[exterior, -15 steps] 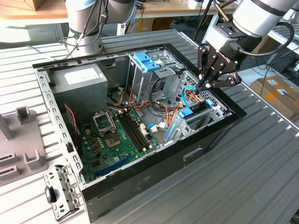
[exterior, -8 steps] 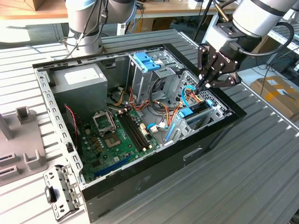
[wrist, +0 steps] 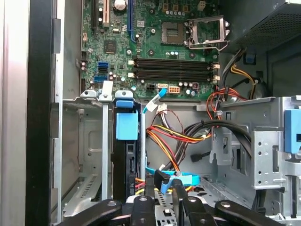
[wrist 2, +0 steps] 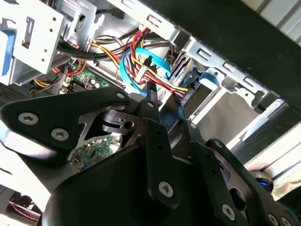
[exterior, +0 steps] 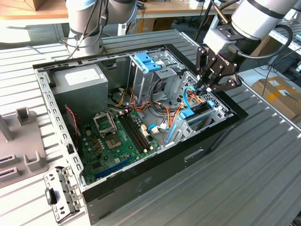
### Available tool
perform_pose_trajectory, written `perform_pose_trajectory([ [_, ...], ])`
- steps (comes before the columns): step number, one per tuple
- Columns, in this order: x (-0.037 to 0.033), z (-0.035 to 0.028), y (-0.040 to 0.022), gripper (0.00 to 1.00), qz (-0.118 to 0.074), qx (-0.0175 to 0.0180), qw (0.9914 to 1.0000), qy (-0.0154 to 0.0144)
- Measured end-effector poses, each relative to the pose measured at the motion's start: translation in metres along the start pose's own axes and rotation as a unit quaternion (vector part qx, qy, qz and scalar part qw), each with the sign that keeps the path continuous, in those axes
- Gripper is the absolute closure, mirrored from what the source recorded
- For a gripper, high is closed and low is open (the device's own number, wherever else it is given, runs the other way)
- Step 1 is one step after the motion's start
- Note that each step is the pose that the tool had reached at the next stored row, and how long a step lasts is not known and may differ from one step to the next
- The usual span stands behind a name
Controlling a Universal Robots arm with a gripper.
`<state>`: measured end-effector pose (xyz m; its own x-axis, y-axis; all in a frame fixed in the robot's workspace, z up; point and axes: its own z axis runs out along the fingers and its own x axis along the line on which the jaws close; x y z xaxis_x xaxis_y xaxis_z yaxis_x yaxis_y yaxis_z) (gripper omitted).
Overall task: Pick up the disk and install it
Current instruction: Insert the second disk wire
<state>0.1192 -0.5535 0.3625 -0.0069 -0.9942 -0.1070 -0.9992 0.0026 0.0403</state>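
Note:
The disk [wrist: 127,157] stands on edge in a slot of the lower drive cage, a dark body with a light blue carrier tab on top. In the exterior view the disk [exterior: 197,115] sits inside the case's corner on that view's right. My gripper [exterior: 203,89] hangs just above that cage, beside the disk and among the cables. Its black fingertips [wrist: 149,184] stand close together around a flat blue cable [wrist: 181,179]. In the second wrist view the gripper [wrist 2: 163,96] meets the blue cable [wrist 2: 127,70] and a bundle of red and yellow wires.
The open black computer case [exterior: 141,188] lies on a ribbed metal table. Inside are the green motherboard [exterior: 117,136], a grey power supply [exterior: 77,82] and an upper drive cage with a blue latch [exterior: 148,63]. Grey fixtures [exterior: 23,141] and a metal bracket [exterior: 59,193] lie on the exterior view's left.

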Motion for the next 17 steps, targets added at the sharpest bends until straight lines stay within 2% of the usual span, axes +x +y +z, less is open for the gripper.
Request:
perform_pose_trajectory([
  [2,0.0003,0.0034,0.0009,0.71,0.0,0.0,1.0,-0.0001],
  [7,0.0004,0.0036,0.0009,0.71,0.0,0.0,1.0,0.0],
  [8,0.0004,0.0036,0.0009,0.72,0.0,0.0,1.0,0.0],
  [10,0.0004,0.0036,0.0009,0.84,0.0,0.0,1.0,0.0],
  [17,0.0004,0.0036,0.001,0.84,0.0,-0.0001,1.0,0.0],
])
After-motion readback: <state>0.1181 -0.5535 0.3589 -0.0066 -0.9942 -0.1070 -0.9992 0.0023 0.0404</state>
